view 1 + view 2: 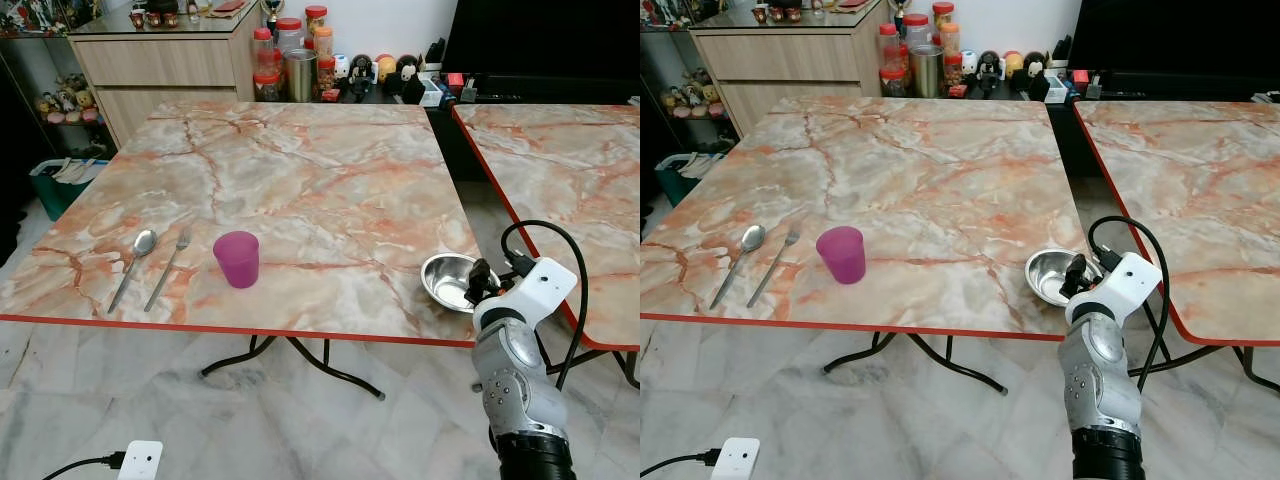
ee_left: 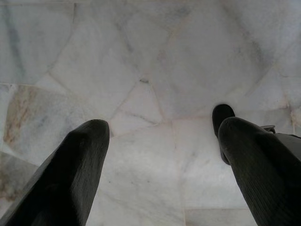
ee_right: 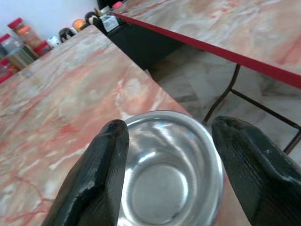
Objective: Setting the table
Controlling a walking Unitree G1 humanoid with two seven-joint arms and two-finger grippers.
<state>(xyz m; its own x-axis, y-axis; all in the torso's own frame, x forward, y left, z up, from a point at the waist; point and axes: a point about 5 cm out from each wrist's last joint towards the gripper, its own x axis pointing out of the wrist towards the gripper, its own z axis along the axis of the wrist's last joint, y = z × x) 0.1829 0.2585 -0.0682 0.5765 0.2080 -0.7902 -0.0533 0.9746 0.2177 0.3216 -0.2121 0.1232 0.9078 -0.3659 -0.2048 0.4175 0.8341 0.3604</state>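
Note:
A steel bowl (image 1: 447, 281) sits at the front right corner of the marble table (image 1: 330, 170). My right gripper (image 1: 482, 283) is at the bowl's right edge and is open. In the right wrist view its two black fingers (image 3: 101, 169) stand either side of the bowl (image 3: 169, 174) without closing on it. Near the front left lie a spoon (image 1: 135, 262) and a fork (image 1: 170, 265) side by side. A purple cup (image 1: 237, 259) stands upright just right of them. My left gripper (image 2: 162, 126) hangs open over the tiled floor.
A second marble table (image 1: 560, 180) stands to the right across a narrow gap. A cabinet with jars (image 1: 290, 50) is behind the table. A green bin (image 1: 60, 185) stands at the left, and a white part of my left arm shows above the floor in front.

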